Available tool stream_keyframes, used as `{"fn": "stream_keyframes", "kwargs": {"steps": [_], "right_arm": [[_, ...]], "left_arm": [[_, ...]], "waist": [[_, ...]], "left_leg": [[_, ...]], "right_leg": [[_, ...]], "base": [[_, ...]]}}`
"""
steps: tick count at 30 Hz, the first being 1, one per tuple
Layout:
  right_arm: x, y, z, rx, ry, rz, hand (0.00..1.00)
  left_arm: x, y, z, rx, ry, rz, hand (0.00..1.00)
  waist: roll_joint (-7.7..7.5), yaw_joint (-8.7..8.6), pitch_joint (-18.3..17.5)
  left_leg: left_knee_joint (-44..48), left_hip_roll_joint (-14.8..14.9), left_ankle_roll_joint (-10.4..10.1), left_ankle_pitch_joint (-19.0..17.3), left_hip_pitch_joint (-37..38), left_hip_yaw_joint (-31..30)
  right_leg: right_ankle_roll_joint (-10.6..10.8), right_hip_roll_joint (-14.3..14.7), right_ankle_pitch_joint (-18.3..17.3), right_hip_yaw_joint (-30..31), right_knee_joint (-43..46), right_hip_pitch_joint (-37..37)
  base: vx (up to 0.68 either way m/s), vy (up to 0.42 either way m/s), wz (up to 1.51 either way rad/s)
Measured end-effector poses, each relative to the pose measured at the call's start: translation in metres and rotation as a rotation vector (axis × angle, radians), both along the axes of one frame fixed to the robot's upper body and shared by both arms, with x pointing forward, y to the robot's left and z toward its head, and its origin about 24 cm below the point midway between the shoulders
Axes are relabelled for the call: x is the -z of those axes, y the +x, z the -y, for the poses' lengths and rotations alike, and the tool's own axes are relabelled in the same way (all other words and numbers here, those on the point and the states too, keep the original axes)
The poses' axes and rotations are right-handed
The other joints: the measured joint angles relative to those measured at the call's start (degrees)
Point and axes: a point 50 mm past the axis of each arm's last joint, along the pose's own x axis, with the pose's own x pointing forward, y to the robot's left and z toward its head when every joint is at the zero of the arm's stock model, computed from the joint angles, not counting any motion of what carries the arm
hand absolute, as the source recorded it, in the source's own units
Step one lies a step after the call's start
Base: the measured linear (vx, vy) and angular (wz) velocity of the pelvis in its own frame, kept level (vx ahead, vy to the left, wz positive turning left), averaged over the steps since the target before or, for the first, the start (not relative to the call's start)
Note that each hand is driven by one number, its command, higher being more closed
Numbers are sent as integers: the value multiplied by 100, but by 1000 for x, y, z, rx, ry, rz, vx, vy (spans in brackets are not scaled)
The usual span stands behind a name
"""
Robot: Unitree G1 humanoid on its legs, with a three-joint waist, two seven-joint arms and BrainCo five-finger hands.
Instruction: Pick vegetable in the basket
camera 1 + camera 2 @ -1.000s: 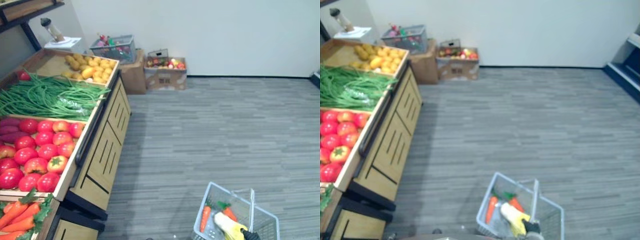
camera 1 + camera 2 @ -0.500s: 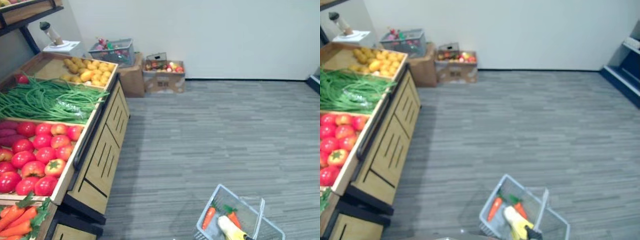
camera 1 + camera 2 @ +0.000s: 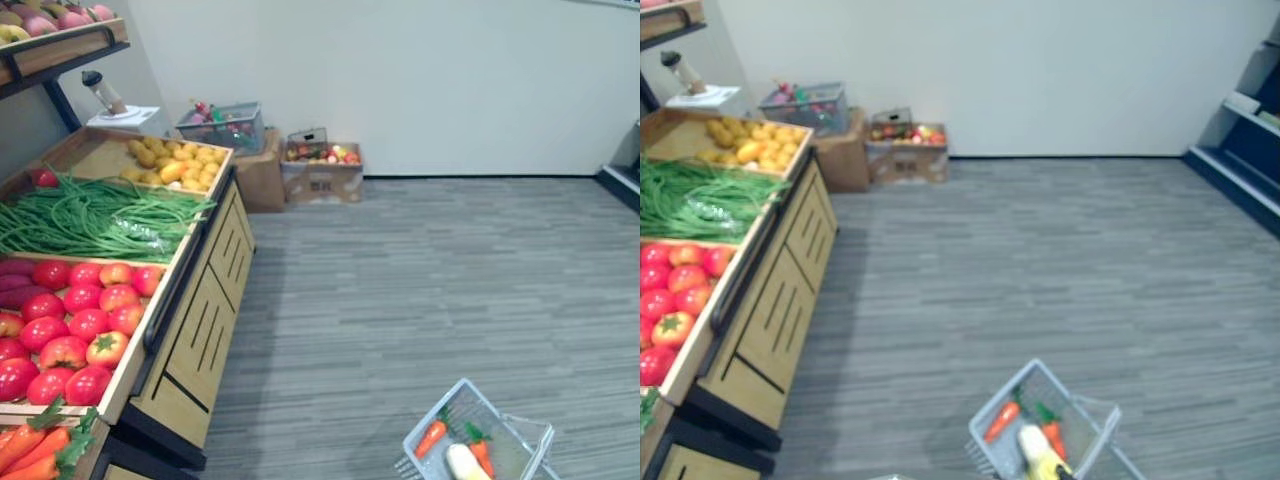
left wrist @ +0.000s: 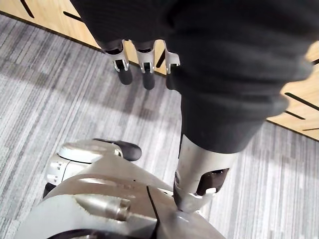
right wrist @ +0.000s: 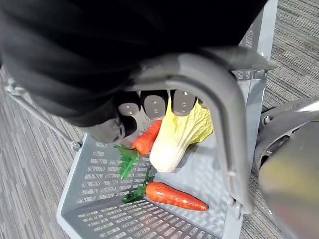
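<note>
Vegetables: a cabbage [image 5: 175, 139] and two carrots [image 5: 174, 196] lie inside the basket [image 3: 434, 413], on its bottom. One carrot is touching the cabbage; the other lies apart, nearer to the basket wall.
Basket: grey, with slotted walls, at the lower right of the head views, tilted above the floor [image 3: 420, 280]. Its handle [image 5: 222, 94] stands up over the vegetables.
Right robot hand [image 5: 154, 103]: the fingers are curled around the handle and grip it; the cabbage is just below them.
Left robot hand [image 4: 145, 62]: the fingers are loose and hold nothing; it hangs over the floor, near the wooden front of the worktop [image 3: 200, 330].
Worktop: on the robot's left, well apart from the basket. It carries tomatoes [image 3: 75, 320], green beans [image 3: 90, 215], yellow produce [image 3: 175, 160] and more carrots at the near end.
Far wall: a cardboard box [image 3: 322, 172] with produce and a wire crate [image 3: 222, 125] beside it.
</note>
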Motion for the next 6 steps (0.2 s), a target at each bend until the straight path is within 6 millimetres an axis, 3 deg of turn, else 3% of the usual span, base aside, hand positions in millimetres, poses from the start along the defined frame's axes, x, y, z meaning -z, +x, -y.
{"fn": "stream_keyframes", "kwargs": {"steps": [6], "right_arm": [[0, -4, -1, -18, -2, -8, 100]], "left_arm": [[0, -2, 0, -17, -5, 1, 0]], "waist": [[-8, 5, -17]], "left_leg": [[0, 6, -37, -34, -8, 22]], "right_leg": [[2, 1, -1, 5, -10, -14]], "base": [[-14, -1, -2]]}}
